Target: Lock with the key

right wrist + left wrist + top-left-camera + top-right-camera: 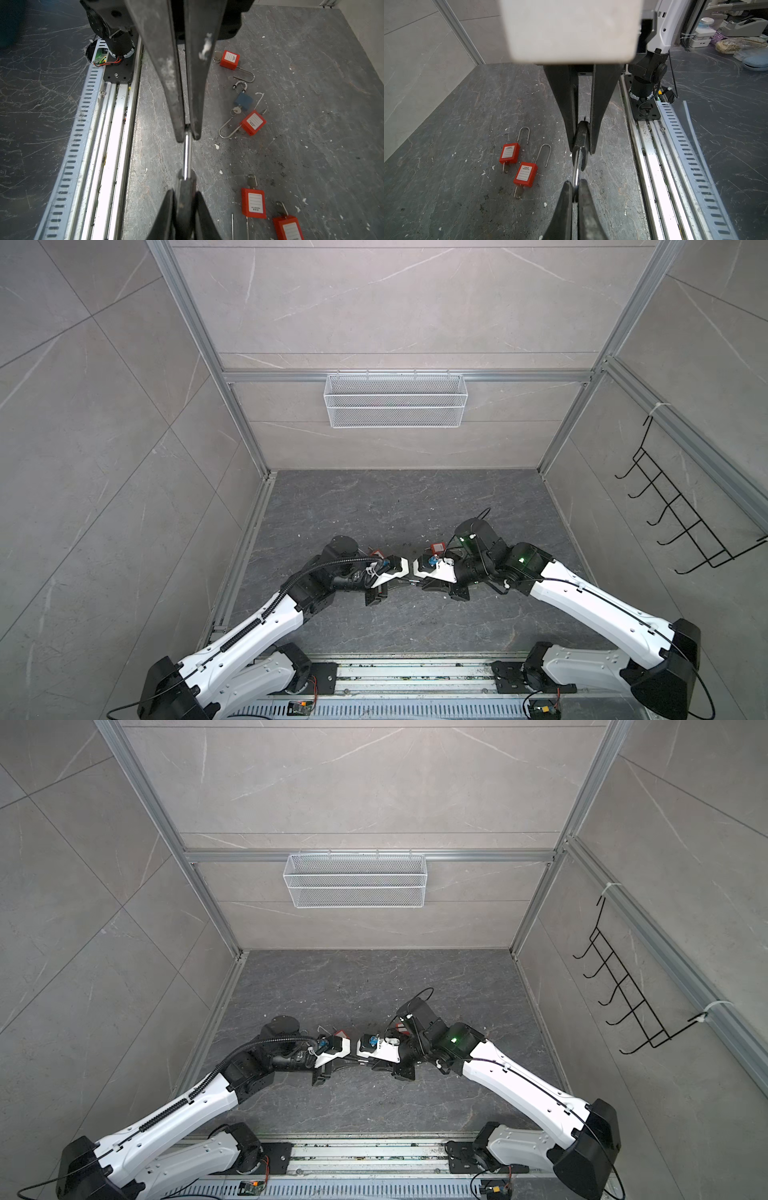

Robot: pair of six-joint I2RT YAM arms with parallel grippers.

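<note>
A black padlock (pixel 185 197) hangs edge-on above the dark table (pixel 311 104) between my two grippers. My right gripper (pixel 184 192) is shut on its body. The chrome shackle (pixel 187 153) runs straight out to my left gripper (pixel 576 184), which is shut on the shackle's (pixel 577 166) far end. In the left wrist view the black body (pixel 581 143) sits between the right gripper's fingers. In both top views the grippers meet tip to tip at mid-table, with the left gripper (pixel 405 581) facing the right gripper (pixel 424 584). This padlock's key is hidden.
Several loose padlocks lie open on the table with keys in them: red ones (pixel 509 153) (pixel 526 174) (pixel 229 59) (pixel 253 122) (pixel 254 202) and a blue one (pixel 243 101). A wire basket (pixel 395 400) hangs on the back wall and a black hook rack (pixel 681 506) on the right wall. The arms' rail (pixel 415 672) runs along the front.
</note>
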